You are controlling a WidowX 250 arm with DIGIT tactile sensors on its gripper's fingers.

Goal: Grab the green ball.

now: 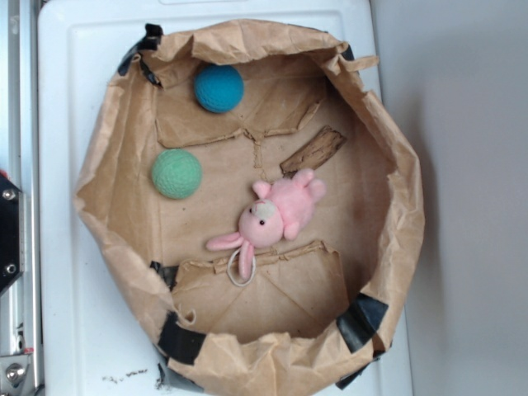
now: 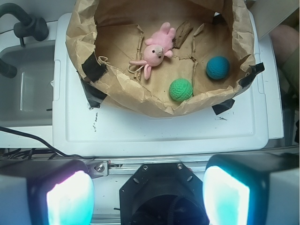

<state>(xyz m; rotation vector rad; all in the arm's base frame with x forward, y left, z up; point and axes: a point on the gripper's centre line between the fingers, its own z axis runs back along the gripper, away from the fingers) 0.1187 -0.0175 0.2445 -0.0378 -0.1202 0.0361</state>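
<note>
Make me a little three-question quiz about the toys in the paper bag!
1. True or false: the green ball touches the pink bunny.
2. In the exterior view, which lies nearer the bunny: A) the green ball, B) the teal-blue ball?
3. Fill in: the gripper is ___ and holds nothing.

Key: 1. False; bare paper shows between them. 2. A. 3. Open; the wrist view shows its two fingers wide apart, well short of the paper bag.
</note>
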